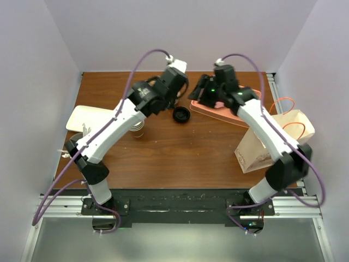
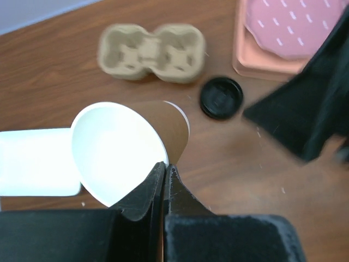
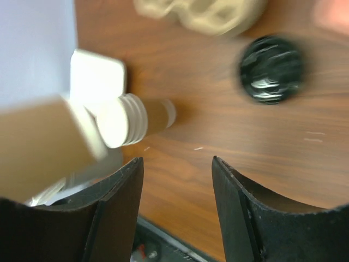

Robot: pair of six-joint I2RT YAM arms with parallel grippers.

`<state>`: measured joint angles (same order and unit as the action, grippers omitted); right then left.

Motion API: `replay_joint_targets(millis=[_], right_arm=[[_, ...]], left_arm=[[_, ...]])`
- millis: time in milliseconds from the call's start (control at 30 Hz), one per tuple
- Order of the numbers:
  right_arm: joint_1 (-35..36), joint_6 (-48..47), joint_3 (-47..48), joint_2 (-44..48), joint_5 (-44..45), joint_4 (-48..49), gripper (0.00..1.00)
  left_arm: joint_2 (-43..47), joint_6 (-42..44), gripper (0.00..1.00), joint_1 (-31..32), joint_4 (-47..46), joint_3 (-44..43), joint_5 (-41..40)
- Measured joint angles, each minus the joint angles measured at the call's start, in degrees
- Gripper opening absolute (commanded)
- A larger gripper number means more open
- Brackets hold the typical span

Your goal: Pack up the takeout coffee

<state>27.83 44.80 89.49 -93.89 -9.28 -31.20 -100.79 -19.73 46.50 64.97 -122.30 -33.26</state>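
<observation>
My left gripper (image 2: 166, 167) is shut on the rim of a lidless paper cup (image 2: 117, 150) with a white inside and tan-brown sides, held above the table. A round black lid (image 2: 221, 98) lies loose on the wood in front of it. It also shows in the top view (image 1: 181, 115) and the right wrist view (image 3: 271, 68). No cup with its lid on is in view. In the top view the left gripper (image 1: 173, 97) is at the back centre, its cup hidden under the wrist. My right gripper (image 3: 177, 159) is open and empty over bare wood, near the lid (image 1: 199, 94).
A brown pulp two-cup carrier (image 2: 152, 52) lies beyond the lid. A stack of white cups (image 1: 138, 130) stands by a white tray (image 1: 82, 117) at the left. A pink tray (image 1: 232, 112) lies at the back right. A paper bag (image 1: 272, 142) lies at the right.
</observation>
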Motion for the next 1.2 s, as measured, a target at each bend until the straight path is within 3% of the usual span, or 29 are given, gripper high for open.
replay_joint_targets(millis=[300, 600, 833, 867, 967, 1200], right_arm=[[-3.4, -7.2, 1.7, 21.7, 16.5, -17.4, 0.61], [-3.4, -10.2, 4.1, 28.9, 19.2, -21.9, 0.63], [-3.3, -13.9, 6.0, 30.3, 19.2, -22.9, 0.64], [-3.3, -14.3, 6.0, 30.6, 19.2, -23.3, 0.64], [-3.3, -14.9, 6.0, 31.8, 18.6, -24.3, 0.64], [-3.3, -14.8, 6.3, 33.8, 16.6, -24.5, 0.64]], left_arm=[[3.1, -1.6, 0.0, 8.7, -0.4, 21.0, 6.4], [-1.0, -11.3, 0.0, 17.0, -0.9, 22.6, 11.5], [-6.0, -18.1, 0.0, 18.9, -1.3, 24.7, 14.2], [-6.8, -18.9, 0.12, 18.9, -1.2, 24.7, 14.6], [-8.2, -20.9, 0.34, 18.9, -1.0, 24.7, 16.1], [-6.5, -25.6, 0.67, 18.9, -1.1, 24.3, 18.7]])
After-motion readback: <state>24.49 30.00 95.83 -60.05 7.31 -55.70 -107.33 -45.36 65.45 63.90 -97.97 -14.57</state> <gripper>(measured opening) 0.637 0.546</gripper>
